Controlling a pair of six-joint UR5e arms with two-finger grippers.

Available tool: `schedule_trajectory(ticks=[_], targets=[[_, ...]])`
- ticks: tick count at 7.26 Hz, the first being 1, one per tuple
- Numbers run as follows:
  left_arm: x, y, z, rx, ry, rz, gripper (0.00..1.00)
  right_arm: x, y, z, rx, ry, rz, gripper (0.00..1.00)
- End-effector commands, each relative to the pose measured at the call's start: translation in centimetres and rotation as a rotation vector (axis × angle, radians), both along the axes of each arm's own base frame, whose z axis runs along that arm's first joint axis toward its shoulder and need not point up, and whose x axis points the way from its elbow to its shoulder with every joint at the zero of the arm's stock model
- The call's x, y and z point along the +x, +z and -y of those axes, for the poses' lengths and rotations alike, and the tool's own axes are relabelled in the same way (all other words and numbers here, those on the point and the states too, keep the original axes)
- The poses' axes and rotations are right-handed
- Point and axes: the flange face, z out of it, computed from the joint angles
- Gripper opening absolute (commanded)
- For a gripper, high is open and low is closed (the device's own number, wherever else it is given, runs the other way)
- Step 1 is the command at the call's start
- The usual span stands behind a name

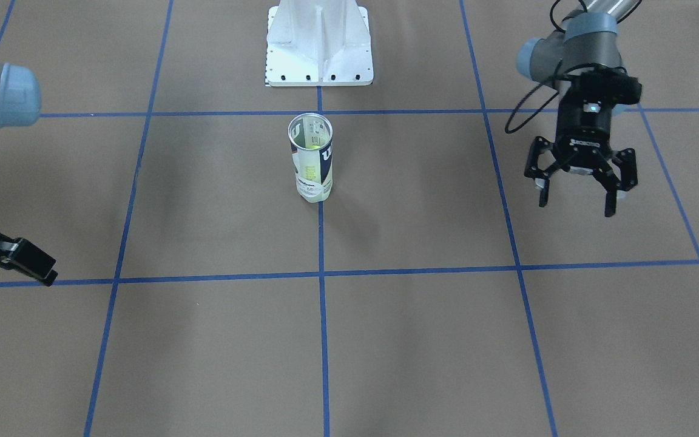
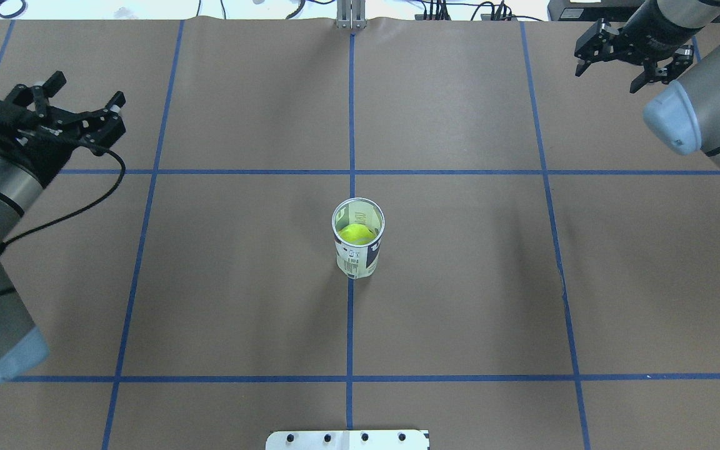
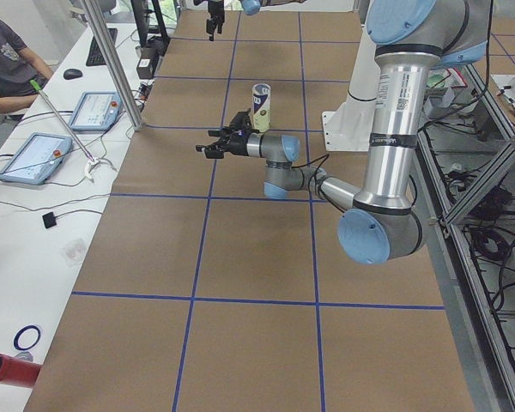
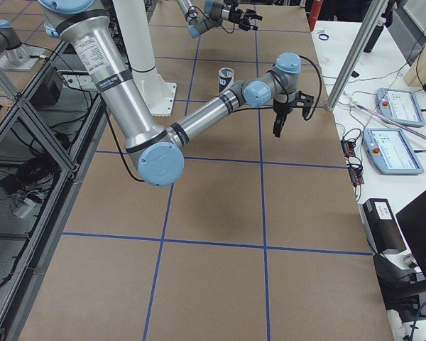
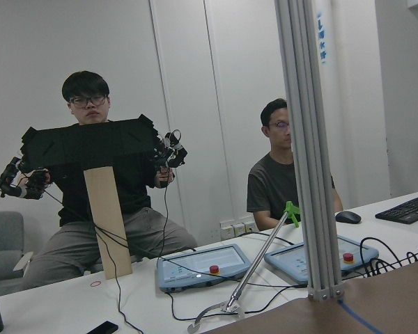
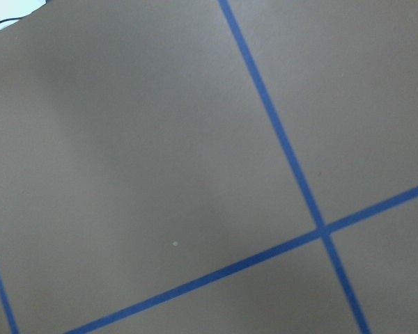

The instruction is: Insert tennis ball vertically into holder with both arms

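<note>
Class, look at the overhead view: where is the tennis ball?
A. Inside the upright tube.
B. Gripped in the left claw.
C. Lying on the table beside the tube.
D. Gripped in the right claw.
A: the tennis ball shows yellow-green through the open top of the holder, while the left claw and right claw hang open and empty.

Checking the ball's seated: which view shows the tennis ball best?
Overhead exterior: it looks down into the holder, showing the tennis ball inside. Front-facing gives a faint glimpse; side views only the holder; wrist views nothing.
</note>
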Motion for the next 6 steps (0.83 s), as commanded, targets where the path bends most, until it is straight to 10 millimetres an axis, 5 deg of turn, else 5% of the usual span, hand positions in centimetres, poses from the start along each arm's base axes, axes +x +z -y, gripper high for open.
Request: schedule_trajectory(ticks=[1, 2, 3, 5, 6], targets=[[-11.3, 4.0, 7.0, -0.378, 0.218, 0.04, 0.99, 4.6, 4.8, 0.5, 0.05, -0.065, -0.052, 0.99], [-13.9, 3.9, 9.2, -0.541, 0.296, 0.034, 0.99, 6.0, 5.5, 0.5, 0.086, -0.095, -0.064, 0.99], [-15.3, 5.4, 9.3, -0.714, 0.373, 0.016, 0.99, 7.3, 7.0, 0.1, 0.112, -0.133, -0.075, 0.99], [-18.7, 6.6, 8.2, -0.858, 0.555, 0.005, 0.99, 10.2, 10.6, -1.1, 0.175, -0.228, -0.109, 0.99], [-20.2, 8.6, 6.0, -0.896, 0.572, 0.051, 0.99, 11.9, 13.0, -2.3, 0.196, -0.281, -0.108, 0.99]])
